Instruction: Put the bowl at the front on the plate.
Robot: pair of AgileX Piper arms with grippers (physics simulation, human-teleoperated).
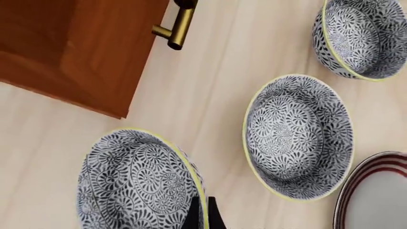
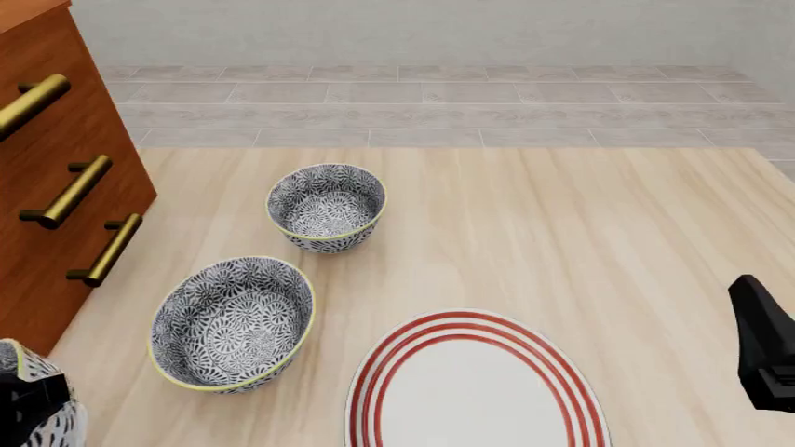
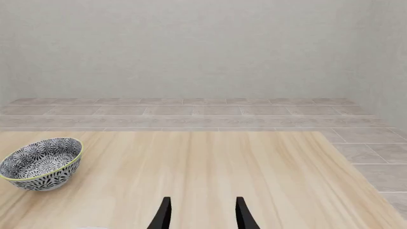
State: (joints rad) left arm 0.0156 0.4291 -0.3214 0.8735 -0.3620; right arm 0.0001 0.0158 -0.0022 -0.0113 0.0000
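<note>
Bowl [image 2: 32, 410] sits at the near left corner of the front view, mostly cut off by the frame edge. Left pincer [image 1: 203, 214] clamped on its yellowish rim, fingers nearly together with the wall between them. Whether it rests on the tabletop [image 2: 559, 233] or hangs clear: cannot tell.

Plate [image 2: 478, 386], red-ringed, lies flat to the bowl's right, near edge, nothing on it. Middle bowl [image 2: 233, 323] stands between bowl and plate, slightly farther back. Far bowl [image 2: 327, 207] beyond it. Wooden cabinet [image 2: 62, 168] with brass handles along the left. Right pincer [image 3: 202, 214] apart, holding nothing, well right of the plate.
</note>
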